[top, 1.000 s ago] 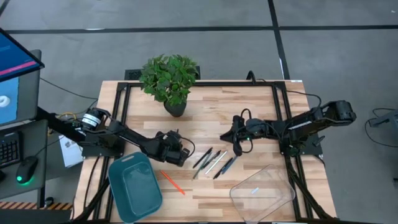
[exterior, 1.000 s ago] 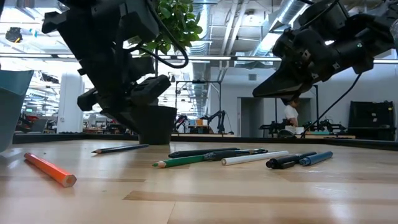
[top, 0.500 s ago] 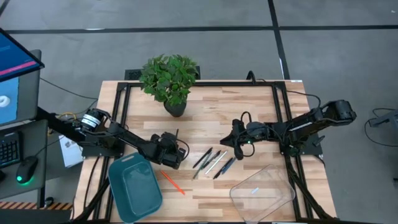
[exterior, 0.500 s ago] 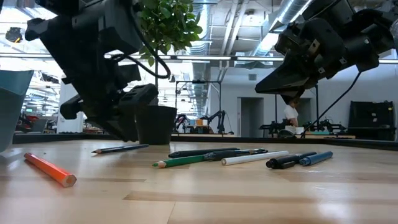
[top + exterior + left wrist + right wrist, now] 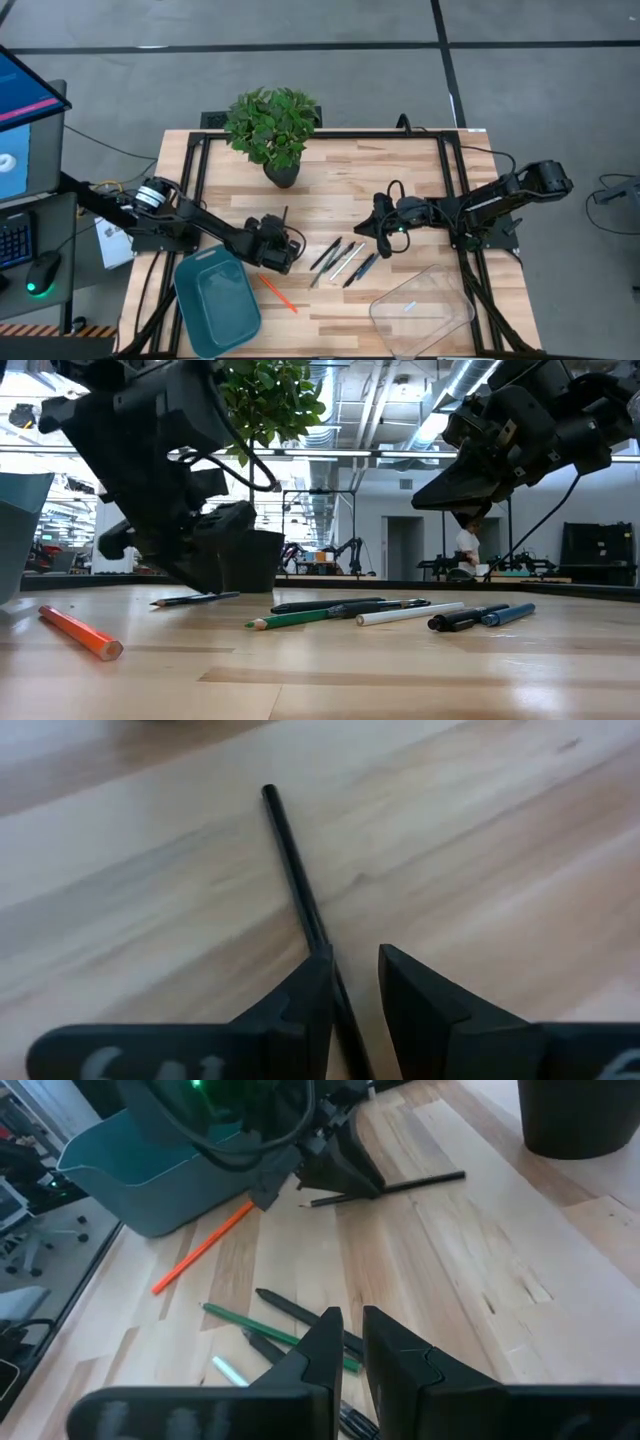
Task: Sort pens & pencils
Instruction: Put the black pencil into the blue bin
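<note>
1. While the left arm has swung lower and a little leftward over the worktop (image 5: 330, 190) since the earlier frames, its left end effector (image 5: 350, 982) now sits down at the dark pencil (image 5: 297, 885), fingers slightly parted and straddling the shaft; no firm grip shows yet.
2. That pencil lies apart from the others, far-left of the main cluster and near the plant pot (image 5: 247, 560), so I judge a pick-up is about to begin.
3. Meanwhile the right end effector (image 5: 345, 1342), fingers nearly closed and empty, hovers above the cluster with hardly any shift.
4. Unmoved, the teal tray (image 5: 215, 300) stands near-left and the clear tray (image 5: 425, 305) near-right.
5. Equally unchanged are the loose pens & pencils (image 5: 390, 612): the orange pencil (image 5: 80, 632) lies left, the green pencil (image 5: 295, 619) and blue pen (image 5: 505, 614) further right.
</note>
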